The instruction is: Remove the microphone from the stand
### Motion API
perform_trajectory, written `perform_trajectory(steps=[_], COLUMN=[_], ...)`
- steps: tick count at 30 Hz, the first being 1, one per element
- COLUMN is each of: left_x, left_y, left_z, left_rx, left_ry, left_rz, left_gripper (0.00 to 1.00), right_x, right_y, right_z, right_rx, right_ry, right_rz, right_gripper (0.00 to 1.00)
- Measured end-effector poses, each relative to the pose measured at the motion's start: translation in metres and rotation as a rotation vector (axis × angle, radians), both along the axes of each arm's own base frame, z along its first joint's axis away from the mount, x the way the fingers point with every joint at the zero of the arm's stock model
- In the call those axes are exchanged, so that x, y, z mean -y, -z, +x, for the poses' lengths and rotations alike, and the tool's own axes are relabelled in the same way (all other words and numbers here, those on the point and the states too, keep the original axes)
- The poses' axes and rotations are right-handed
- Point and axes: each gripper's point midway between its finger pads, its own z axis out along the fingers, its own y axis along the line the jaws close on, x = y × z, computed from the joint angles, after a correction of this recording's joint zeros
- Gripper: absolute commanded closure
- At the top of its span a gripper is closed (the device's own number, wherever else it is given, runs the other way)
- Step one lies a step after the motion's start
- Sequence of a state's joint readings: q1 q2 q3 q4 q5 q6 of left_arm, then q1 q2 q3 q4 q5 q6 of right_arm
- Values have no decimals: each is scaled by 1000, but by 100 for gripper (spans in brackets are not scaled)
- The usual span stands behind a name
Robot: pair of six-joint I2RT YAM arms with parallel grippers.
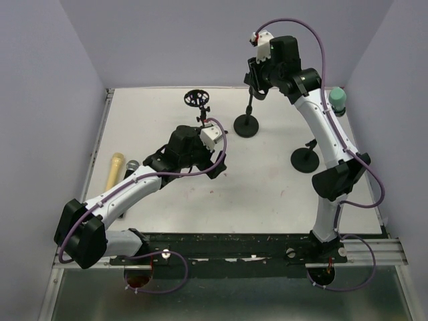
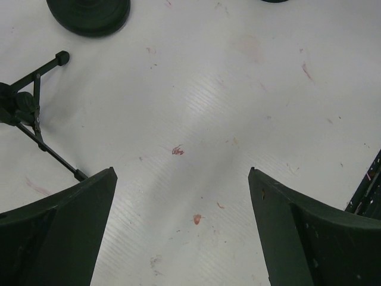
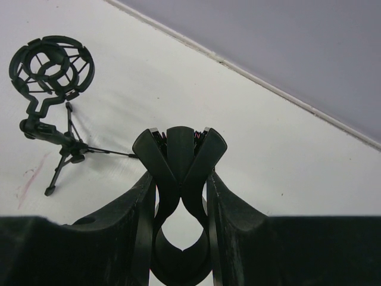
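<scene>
While the left gripper (image 2: 181, 173) hangs wide open over the white table (image 2: 238, 89), the right gripper (image 3: 180, 179) is clamped on the clip (image 3: 178, 146) atop the round-based stand (image 1: 247, 125). The yellow-handled microphone (image 1: 116, 171) lies flat near the table's left edge, well apart from both grippers. A small tripod mount (image 3: 50, 77) stands beside the stand.

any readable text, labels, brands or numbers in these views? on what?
No legible text in any view.
On the left wrist's white box: coloured specks, too small to read.
On the right wrist's white box: the same, unreadable.
On the yellow microphone and the stand clip: no print visible.
</scene>
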State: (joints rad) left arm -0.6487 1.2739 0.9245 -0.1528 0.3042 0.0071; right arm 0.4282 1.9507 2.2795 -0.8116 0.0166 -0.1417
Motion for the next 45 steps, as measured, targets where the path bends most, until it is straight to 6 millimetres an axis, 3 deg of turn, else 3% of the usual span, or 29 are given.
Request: perform_trajectory(steps=[4,26,37,41,42,43,45], left_x=[-2,-11,-10,-9,-9,-10,-10], left_y=[2,10,10,8,7,7,6], left_z=[0,0,-1,-2,-2,-3,-2], left_rx=[-5,-32,-37,-32,-30,-29,-25], left_ry=[-4,-18,-4,1,2,3,2], left_rz=[2,-14,-27,-33,-35,-37,-41], left_gripper=[1,1,1,1,1,1,1], right_x=[3,-12,-9,-8,-6,-4,-2], right_y=[7,31,70,96,107,108,108], right_z=[-1,53,55,52,51,55,56], right_rx=[-18,52,-21,-83,-107,-94,-99], right_ry=[0,13,13,8,10,19,26], right_rz=[-27,-46,-104,-140,-157,-166,-169], right_gripper=[99,99,99,99,98,90,56])
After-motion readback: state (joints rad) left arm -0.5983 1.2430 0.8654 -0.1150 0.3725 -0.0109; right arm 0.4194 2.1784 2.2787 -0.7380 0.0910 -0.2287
